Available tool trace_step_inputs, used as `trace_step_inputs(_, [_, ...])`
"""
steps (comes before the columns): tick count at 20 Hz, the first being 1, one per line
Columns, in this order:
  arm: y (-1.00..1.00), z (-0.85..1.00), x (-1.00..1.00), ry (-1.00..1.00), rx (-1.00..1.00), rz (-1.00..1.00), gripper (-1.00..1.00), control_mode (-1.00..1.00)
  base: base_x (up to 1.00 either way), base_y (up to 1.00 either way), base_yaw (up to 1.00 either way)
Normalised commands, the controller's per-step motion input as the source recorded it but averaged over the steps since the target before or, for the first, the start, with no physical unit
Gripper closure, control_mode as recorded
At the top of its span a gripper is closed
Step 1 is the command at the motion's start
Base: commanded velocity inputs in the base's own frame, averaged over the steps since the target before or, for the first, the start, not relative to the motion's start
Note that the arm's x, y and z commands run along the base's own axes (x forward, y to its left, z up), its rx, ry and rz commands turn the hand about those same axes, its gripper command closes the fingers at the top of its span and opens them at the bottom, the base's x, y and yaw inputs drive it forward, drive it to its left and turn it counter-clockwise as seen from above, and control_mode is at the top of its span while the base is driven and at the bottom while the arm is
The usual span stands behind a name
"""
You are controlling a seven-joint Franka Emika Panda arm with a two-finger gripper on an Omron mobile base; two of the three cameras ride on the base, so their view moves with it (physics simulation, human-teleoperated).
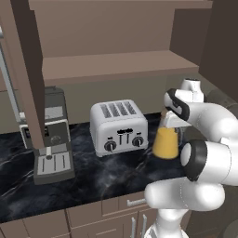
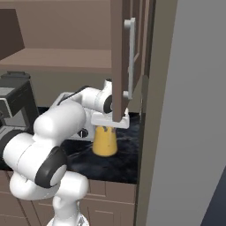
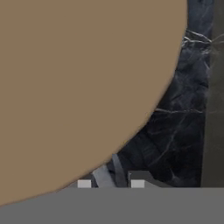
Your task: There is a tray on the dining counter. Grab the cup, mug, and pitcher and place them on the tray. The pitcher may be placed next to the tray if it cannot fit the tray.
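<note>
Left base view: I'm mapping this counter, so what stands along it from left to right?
Coffee machine → toaster → pitcher of orange liquid, with the robot's hand right above it.

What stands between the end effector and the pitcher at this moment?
Nothing visible does. The end effector is already down on the top of the pitcher, whose tan lid lies directly before the hand camera. The toaster stands beside the pitcher on the black marble counter, not between them.
</note>
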Motion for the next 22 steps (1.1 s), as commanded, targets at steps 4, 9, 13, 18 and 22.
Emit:
trace_step_inputs(4, [0.20,0.00,-0.25,0.00,0.00,0.00,1.00,-1.00,0.00,0.00,0.00])
trace_step_inputs(9, [0.28,0.00,-0.72,-0.06,0.00,0.00,1.00,-1.00,0.00,0.00,0.00])
trace_step_inputs(13, [0.17,0.00,-0.79,-0.14,0.00,0.00,1.00,-1.00,0.00,0.00,0.00])
trace_step_inputs(18, [0.02,0.10,-0.66,-0.24,0.00,0.00,1.00,-1.00,0.00,0.00,0.00])
trace_step_inputs(22, [0.08,0.28,-0.68,-0.34,-0.01,0.00,1.00,-1.00,0.00,0.00,0.00])
